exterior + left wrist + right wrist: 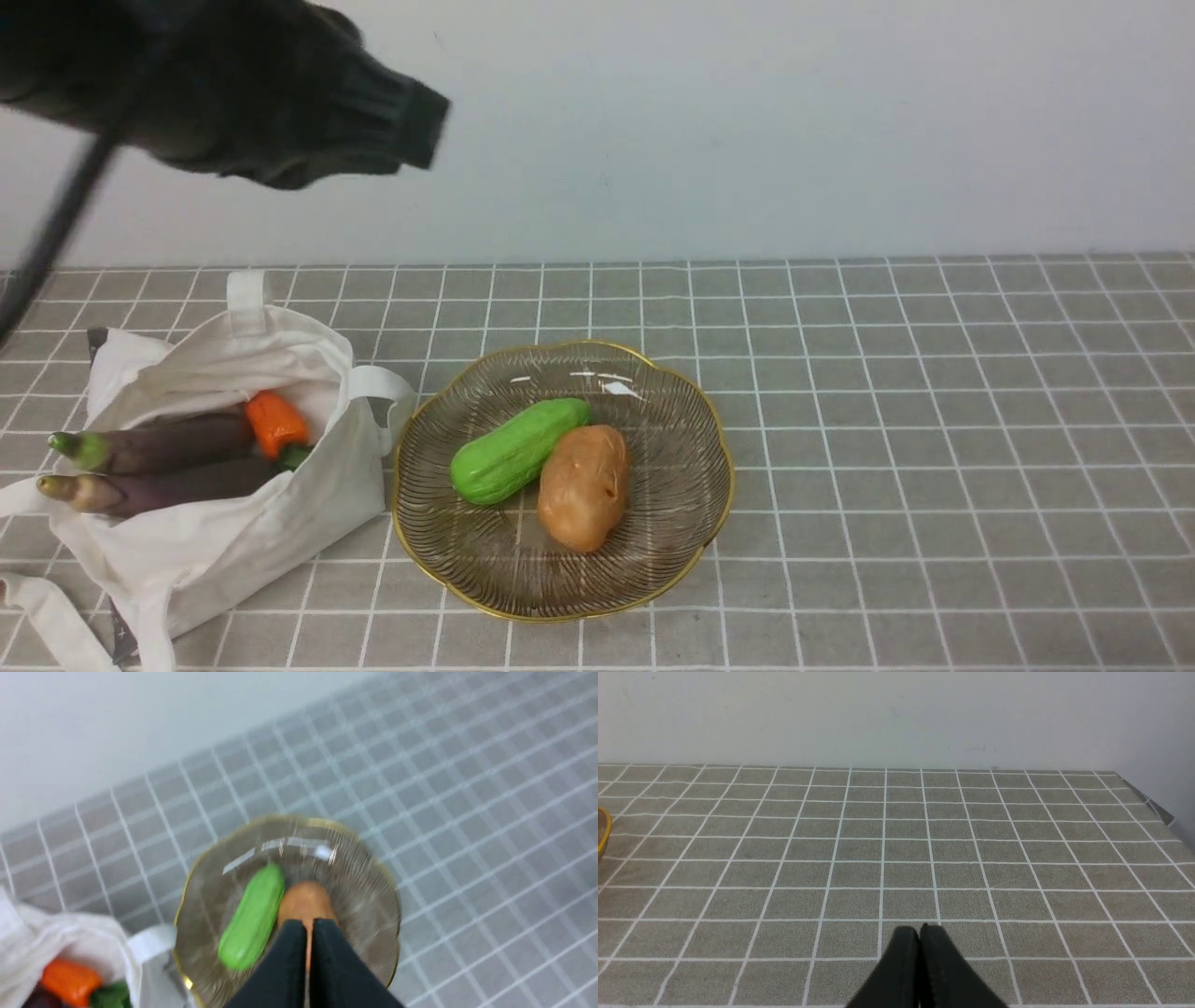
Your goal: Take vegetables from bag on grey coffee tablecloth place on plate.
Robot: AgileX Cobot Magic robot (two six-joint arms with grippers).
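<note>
Nearest the robot, the bag [215,523] lies open on the grey coffee tablecloth [934,420], at 8 o'clock from the plate [677,467] and just beside it. Inside the bag, two eggplants [159,446] lie side by side with stems toward 9 o'clock, and the orange pepper [275,422] rests against their far ends. The plate holds the cucumber [518,450], with the potato [583,485] touching it at its 4 o'clock. The left gripper [308,924] has its jaws pressed together and empty. It is raised well above the plate, with its tips to the left of the potato. The right gripper [919,931] has its jaws together and empty. It hangs over bare cloth, well apart from the plate.
</note>
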